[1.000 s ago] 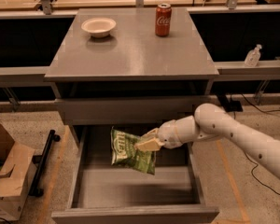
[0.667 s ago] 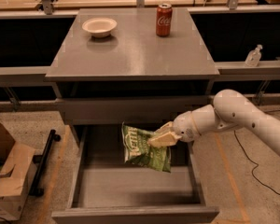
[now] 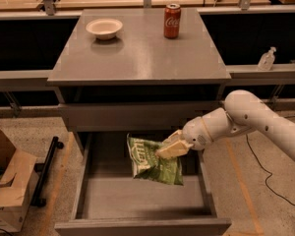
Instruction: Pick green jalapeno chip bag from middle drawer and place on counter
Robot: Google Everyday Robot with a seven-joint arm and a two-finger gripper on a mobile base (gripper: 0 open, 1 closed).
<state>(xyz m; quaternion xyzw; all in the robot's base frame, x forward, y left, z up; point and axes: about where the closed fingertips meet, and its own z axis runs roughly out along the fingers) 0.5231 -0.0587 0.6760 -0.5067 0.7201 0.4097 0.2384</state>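
Item: green jalapeno chip bag (image 3: 150, 163), held over the open middle drawer (image 3: 81, 186).

Detail: gripper (image 3: 169, 149) above the drawer's right half, reaching in from the drawer's right side, jaws closed on the bag's upper right edge; the bag hangs tilted over the drawer's rear portion (whether its lower edge touches the drawer floor cannot be told). Counter (image 3: 142, 58) directly above the drawer, bearing a white bowl (image 3: 104, 28) over the drawer's left side and a red soda can (image 3: 172, 20) right of the bowl. Cardboard box (image 3: 7, 186) on the floor left of the drawer.
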